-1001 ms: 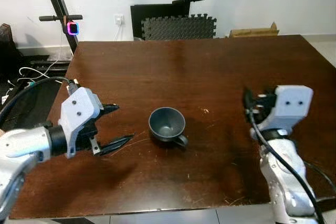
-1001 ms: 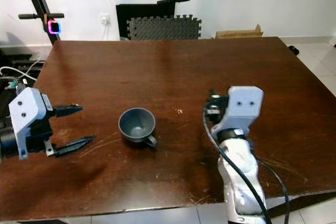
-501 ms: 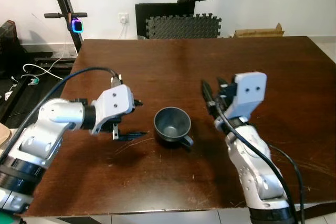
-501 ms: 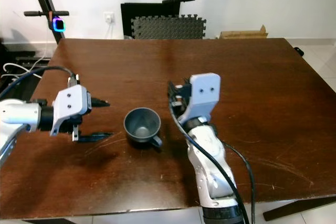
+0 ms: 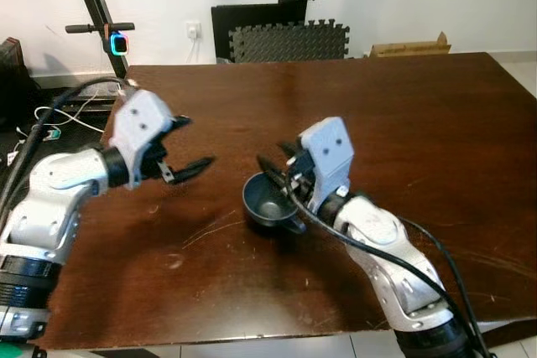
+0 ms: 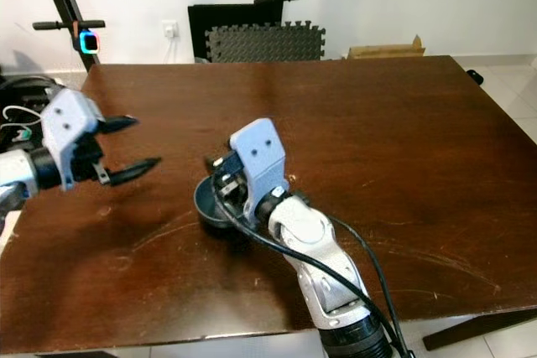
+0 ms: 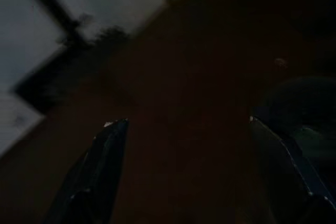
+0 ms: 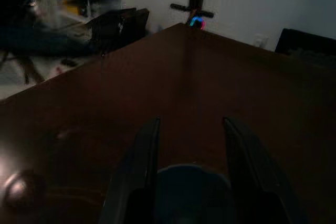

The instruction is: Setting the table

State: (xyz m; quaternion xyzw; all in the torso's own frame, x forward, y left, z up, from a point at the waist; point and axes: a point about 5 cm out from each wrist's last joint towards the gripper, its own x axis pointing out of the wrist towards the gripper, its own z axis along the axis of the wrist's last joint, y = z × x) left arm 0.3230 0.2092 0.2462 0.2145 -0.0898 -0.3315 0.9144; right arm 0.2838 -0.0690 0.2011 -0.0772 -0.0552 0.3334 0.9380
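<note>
One dark grey ceramic cup (image 5: pixel 270 204) sits near the centre of the frame on the dark brown wooden table (image 5: pixel 403 115). The right hand (image 5: pixel 277 175) reaches in from the lower right, arm bent, its black fingers (image 8: pixel 140 156) apart and straddling the cup's rim. The left hand (image 5: pixel 186 142) hovers above the table at the left of the frame, well apart from the cup, fingers spread wide and holding nothing.

Glossy wood table (image 5: pixel 403 115) (matt cup (image 5: pixel 262 204)).
</note>
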